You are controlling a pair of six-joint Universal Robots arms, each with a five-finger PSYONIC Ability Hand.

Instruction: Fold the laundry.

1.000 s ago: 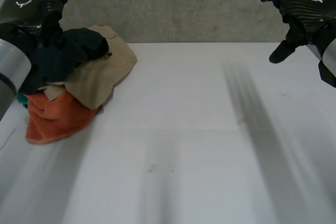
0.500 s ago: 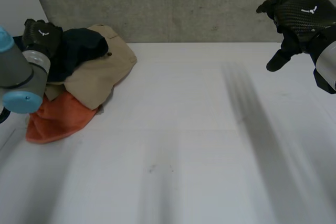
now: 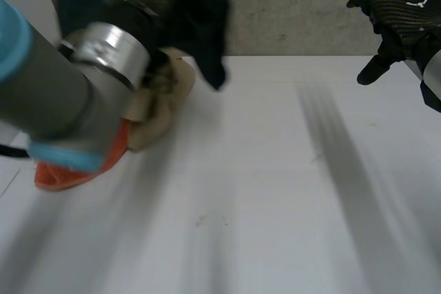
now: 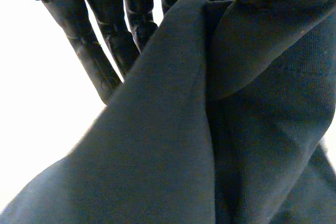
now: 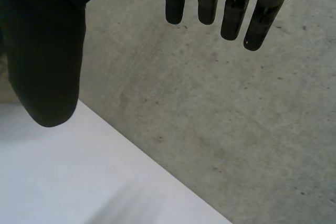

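Where the view is nearest, table (image 3: 275,191): white, bearing a pile at its left side.
Pile, front: orange cloth (image 3: 58,173), partly under a tan cloth (image 3: 162,101).
Left arm (image 3: 62,94): raised across the pile (grey joint, light-blue cap).
Left hand (image 4: 105,40): straight fingers and thumb clamped on the dark garment (image 3: 207,25).
Dark garment, place: in the air, hanging above the tan cloth.
Right hand (image 3: 403,15): far right, in the air, fingers straight, thumb spread, holding nothing.
Wall (image 3: 289,5): grey concrete, behind the table.

The garment (image 3: 207,25) is plain dark navy. One cloth (image 3: 164,98) is tan and another cloth (image 3: 62,173) is orange. The table (image 3: 275,204) is white and the wall (image 3: 289,5) speckled grey. The right hand (image 3: 405,13) is black with a fine weave.
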